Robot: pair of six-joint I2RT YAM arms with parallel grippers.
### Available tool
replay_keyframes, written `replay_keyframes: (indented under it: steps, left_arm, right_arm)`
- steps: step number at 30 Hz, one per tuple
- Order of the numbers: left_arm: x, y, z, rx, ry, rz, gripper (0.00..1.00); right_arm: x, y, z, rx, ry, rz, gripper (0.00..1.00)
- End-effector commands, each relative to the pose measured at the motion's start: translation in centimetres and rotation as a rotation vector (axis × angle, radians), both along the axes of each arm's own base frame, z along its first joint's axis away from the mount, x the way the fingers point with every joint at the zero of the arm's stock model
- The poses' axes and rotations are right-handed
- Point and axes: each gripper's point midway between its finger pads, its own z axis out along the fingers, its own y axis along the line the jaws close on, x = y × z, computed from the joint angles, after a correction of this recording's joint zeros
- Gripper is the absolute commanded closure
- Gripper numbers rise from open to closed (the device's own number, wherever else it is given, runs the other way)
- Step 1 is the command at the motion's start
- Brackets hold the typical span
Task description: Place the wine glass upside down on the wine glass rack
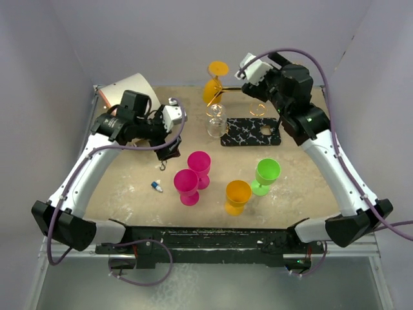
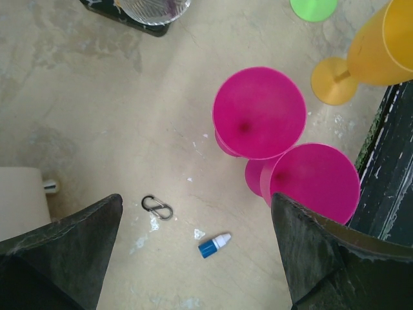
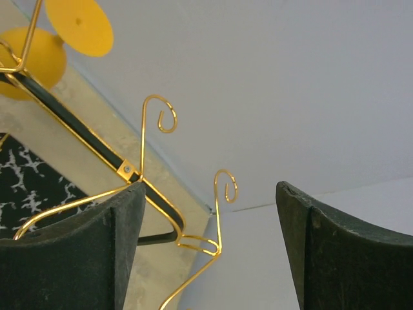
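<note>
Stemware crowds the mottled beige table (image 1: 116,187) in the overhead view. The near pink wine glass (image 1: 186,186), far pink wine glass (image 1: 199,163), orange wine glass (image 1: 237,196) and green wine glass (image 1: 266,173) all stand upright, stems vertical and mouths up. Behind them, toward the right, sits the wine glass rack (image 1: 245,134), thin gold wire on a flat black base veined with white. 1 hung orange glass (image 1: 215,87) is inverted on the wire, and a clear ribbed glass (image 1: 216,121) hangs upside down at the base's left end. The left arm (image 1: 97,165) hovers just left of the pink pair, nearer to them than the right arm (image 1: 322,152), which reaches in at the rack's right side.

From the left wrist, the left gripper (image 2: 197,199) points down with its fingers spread wide, pinching nothing. Both matte, smooth-rimmed pink bowls lie ahead and toward the right finger. Whether the 2 touch cannot be told. A small wire carabiner (image 2: 157,207) and a blue-and-white bottle (image 2: 213,245) lie on the table between the fingers.

From the right wrist, the right gripper (image 3: 210,187) is likewise spread and empty, with the rack's curled wire ends just ahead. The marbled base shows at lower left, and the hung orange glass is at the far end.

A pink glass looks the likeliest pick for the left arm, and its vertical stem would need turning over before it reaches the wire.
</note>
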Motion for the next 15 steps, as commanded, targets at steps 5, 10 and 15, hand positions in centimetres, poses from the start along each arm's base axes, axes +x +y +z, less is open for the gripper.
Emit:
replay_keyframes:
  steps: [5, 10, 15]
  left_arm:
    - [2.1, -3.7, -2.9, -0.111, 0.118, 0.047, 0.04]
    - [3.1, -5.9, -4.9, -0.126, 0.227, 0.065, 0.12]
    - [3.2, -7.1, -6.8, -0.084, 0.272, 0.070, 0.20]
  right_arm:
    - [-3.7, -0.8, 3.0, 0.289, 0.098, 0.124, 0.15]
    - [-3.7, -1.3, 2.8, 0.285, 0.107, 0.123, 0.15]
    - [-3.4, -1.7, 2.0, 0.268, 0.120, 0.104, 0.15]
